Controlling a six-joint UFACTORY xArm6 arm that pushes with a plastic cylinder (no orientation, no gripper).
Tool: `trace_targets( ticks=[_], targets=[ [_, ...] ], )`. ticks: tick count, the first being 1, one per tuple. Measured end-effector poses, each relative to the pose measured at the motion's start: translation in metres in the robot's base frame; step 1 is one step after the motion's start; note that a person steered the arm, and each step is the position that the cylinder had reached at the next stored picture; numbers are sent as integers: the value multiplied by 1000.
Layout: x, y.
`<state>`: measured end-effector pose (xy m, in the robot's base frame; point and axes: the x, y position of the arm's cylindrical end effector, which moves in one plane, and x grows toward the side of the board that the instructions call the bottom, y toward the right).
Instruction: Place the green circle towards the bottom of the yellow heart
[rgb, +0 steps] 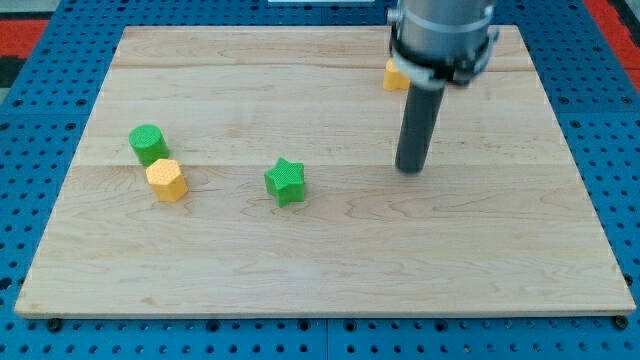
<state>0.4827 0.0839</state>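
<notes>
The green circle (148, 143) sits at the view's left on the wooden board (320, 260). A yellow block (394, 76) near the view's top right is partly hidden behind the arm, so its shape is unclear; it may be the yellow heart. My tip (410, 168) rests on the board right of centre, below that yellow block and far to the right of the green circle. It touches no block.
A yellow hexagon (166, 180) lies just below and right of the green circle, almost touching it. A green star (285, 181) sits near the board's middle, left of my tip. Blue pegboard surrounds the board.
</notes>
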Motion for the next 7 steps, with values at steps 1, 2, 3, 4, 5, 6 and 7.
trace_targets(
  ticks=[1,2,3,4,5,6,7],
  targets=[
    [23,-98],
    [0,-201],
    [-5,-279],
    [9,-304],
    [13,-343],
    [-14,-331],
    [-41,-274]
  ],
)
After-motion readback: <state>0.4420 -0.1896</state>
